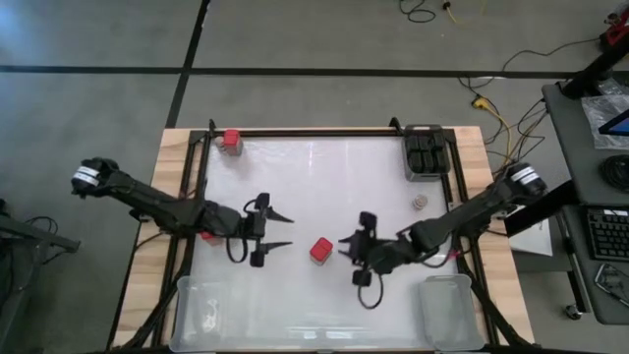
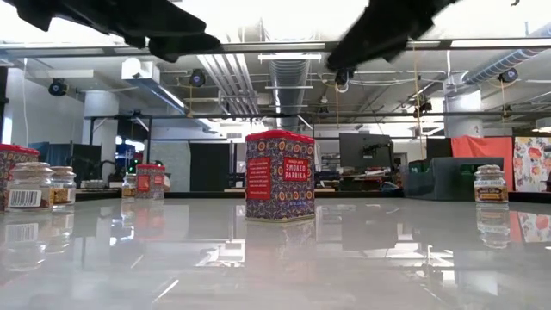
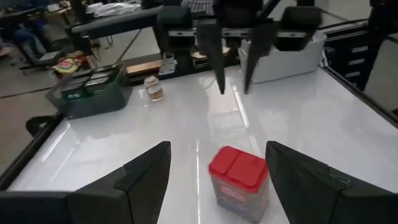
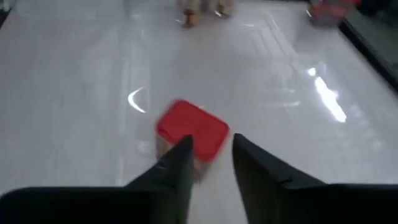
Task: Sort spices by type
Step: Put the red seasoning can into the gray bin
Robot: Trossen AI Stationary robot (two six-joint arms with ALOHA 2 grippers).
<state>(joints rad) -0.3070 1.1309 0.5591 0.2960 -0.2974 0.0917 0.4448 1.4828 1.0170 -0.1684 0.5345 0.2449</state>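
A red-topped blocky spice jar [image 1: 321, 250] [image 3: 239, 179] [image 2: 280, 176] stands upright on its base in the middle of the white table. My left gripper [image 1: 285, 230] [image 3: 217, 149] is open, level with the jar on its left, and touches nothing. My right gripper [image 1: 344, 246] [image 4: 211, 142] hovers just right of the jar, above it, its fingers narrowly open. A second red-topped jar [image 1: 232, 139] stands at the far left corner. A round tan-lidded jar [image 1: 420, 201] [image 3: 153, 89] stands right of centre. Black jars fill a dark bin [image 1: 425, 155] [image 3: 87, 93].
Two clear plastic bins sit at the near edge, left [image 1: 197, 295] and right [image 1: 447, 290]. Something red [image 1: 209, 236] shows under my left arm. In the low view, more jars [image 2: 30, 185] [image 2: 151, 181] stand at the left and one [image 2: 491, 183] at the right.
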